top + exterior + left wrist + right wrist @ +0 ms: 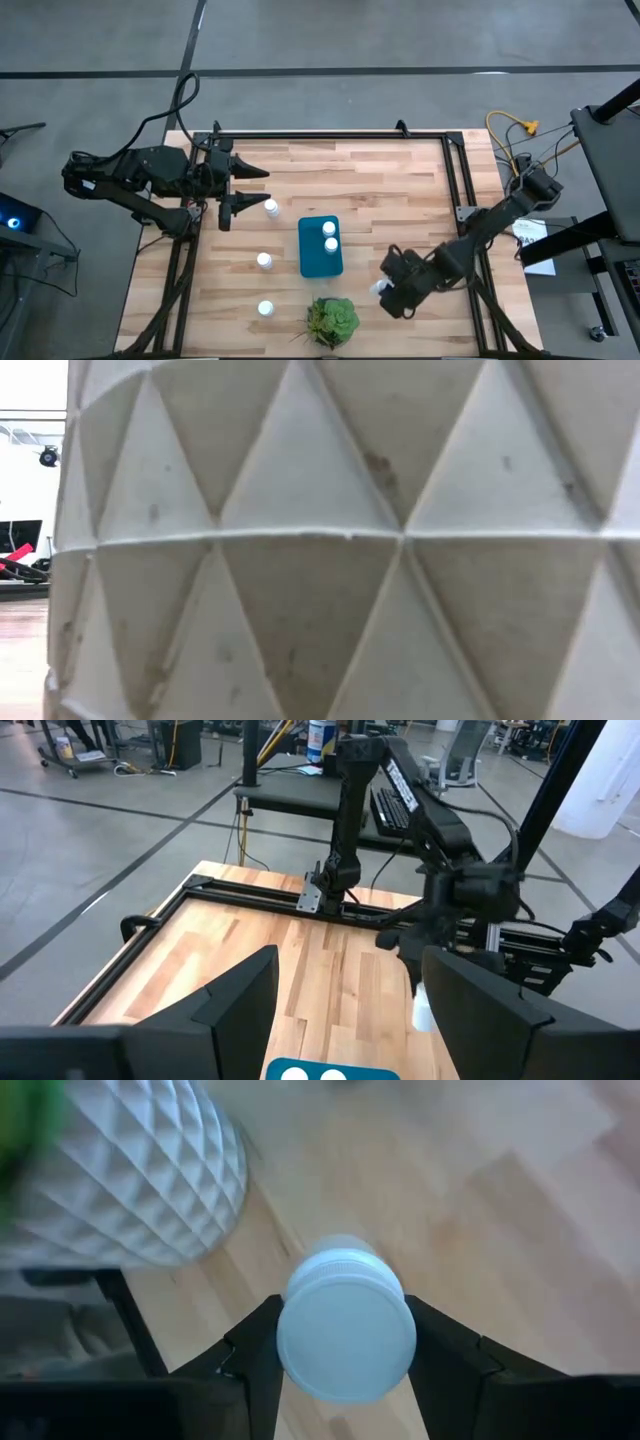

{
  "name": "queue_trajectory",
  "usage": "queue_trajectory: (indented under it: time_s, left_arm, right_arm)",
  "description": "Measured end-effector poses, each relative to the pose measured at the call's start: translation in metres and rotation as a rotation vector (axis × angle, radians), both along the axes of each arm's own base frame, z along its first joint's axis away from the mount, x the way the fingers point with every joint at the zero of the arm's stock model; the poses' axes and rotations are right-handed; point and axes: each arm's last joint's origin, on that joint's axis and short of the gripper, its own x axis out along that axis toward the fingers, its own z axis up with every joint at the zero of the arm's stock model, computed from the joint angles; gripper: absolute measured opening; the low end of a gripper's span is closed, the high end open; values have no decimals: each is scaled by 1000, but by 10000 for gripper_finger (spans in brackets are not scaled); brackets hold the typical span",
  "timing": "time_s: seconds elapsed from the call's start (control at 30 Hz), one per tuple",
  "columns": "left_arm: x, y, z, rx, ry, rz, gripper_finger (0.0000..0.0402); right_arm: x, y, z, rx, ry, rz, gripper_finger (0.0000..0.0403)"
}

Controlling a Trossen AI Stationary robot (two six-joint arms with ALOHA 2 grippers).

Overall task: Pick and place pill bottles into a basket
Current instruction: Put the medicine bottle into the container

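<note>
My right gripper (pixel 386 291) is shut on a white pill bottle (pixel 345 1330) near the table's near edge, right of the green plant (pixel 332 320). The teal basket (pixel 320 258) sits mid-table with two bottles (pixel 330 236) standing inside. Three more bottles stand on the wood to its left: one (pixel 271 208) by my left gripper, one (pixel 264 261) farther toward the near edge, one (pixel 265 309) nearest that edge. My left gripper (pixel 250 190) is open and empty, left of the basket; its wide-apart fingers also show in the left wrist view (pixel 350 1010). My right gripper pinches the bottle at its round white cap (pixel 400 1342) between the two fingers (pixel 262 1350), one on each side. The fingers come from above, pointing down. The bottle stands upright, cap up. Whether its base is off the table, I cannot tell.
The plant's white faceted pot (pixel 330 540) fills the low view and stands close to my right gripper (pixel 120 1180). A black metal frame (pixel 330 137) runs along the table's far and side edges. Bare wood lies between the basket and my right gripper.
</note>
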Motion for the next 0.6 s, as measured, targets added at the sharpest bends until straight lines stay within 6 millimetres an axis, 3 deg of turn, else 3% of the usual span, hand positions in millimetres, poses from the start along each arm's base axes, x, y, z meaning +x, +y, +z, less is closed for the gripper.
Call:
queue_trajectory:
  time_s: [0.6]
  left_arm:
    - [-4,1,4,-12,-32,1,231]
  right_arm:
    - [6,-77,72,-138,-262,74,156]
